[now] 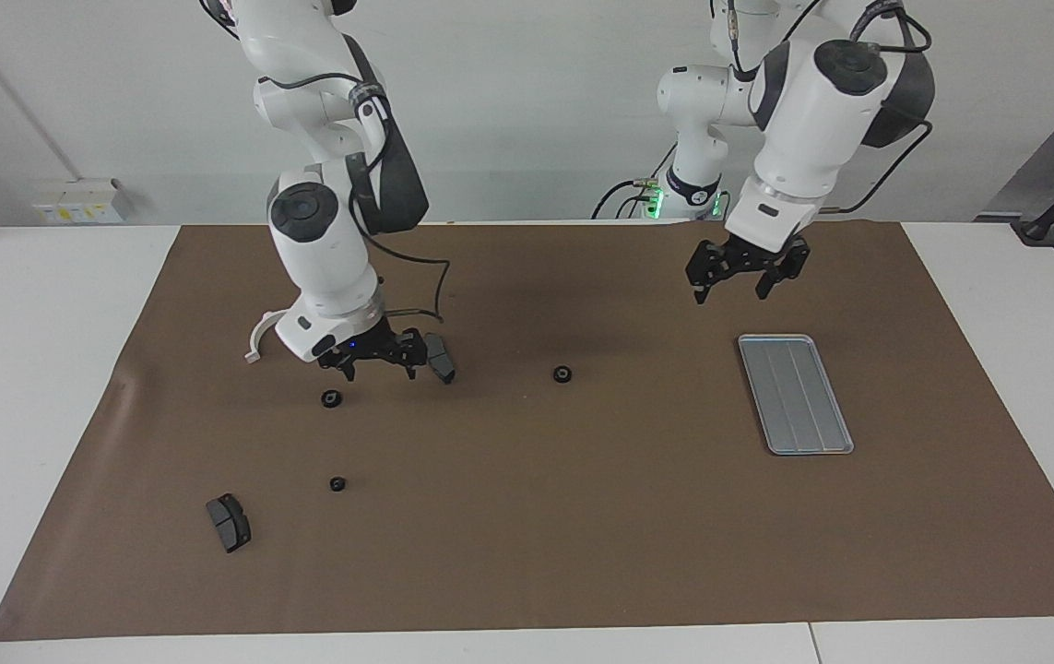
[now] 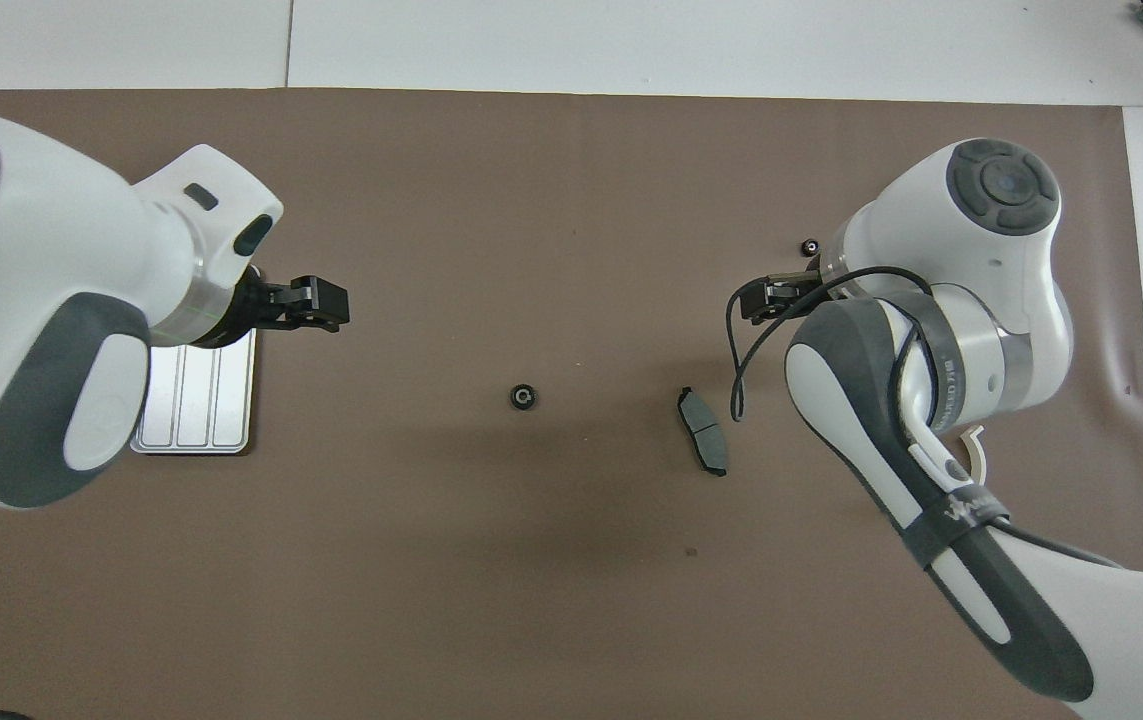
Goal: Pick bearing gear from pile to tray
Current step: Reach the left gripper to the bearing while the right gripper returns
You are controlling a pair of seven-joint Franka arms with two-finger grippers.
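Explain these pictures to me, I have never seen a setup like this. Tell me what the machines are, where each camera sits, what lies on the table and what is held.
These are two robot arms at a table with a brown mat. One picture faces them from across the table; the other looks down from above their end. The left end effector hangs open over the mat near the silver tray, holding nothing. The right end effector hangs open and empty over the pile: a white half-ring bracket, two dark pads and two small gears. A third gear lies alone mid-mat. The tray is empty.
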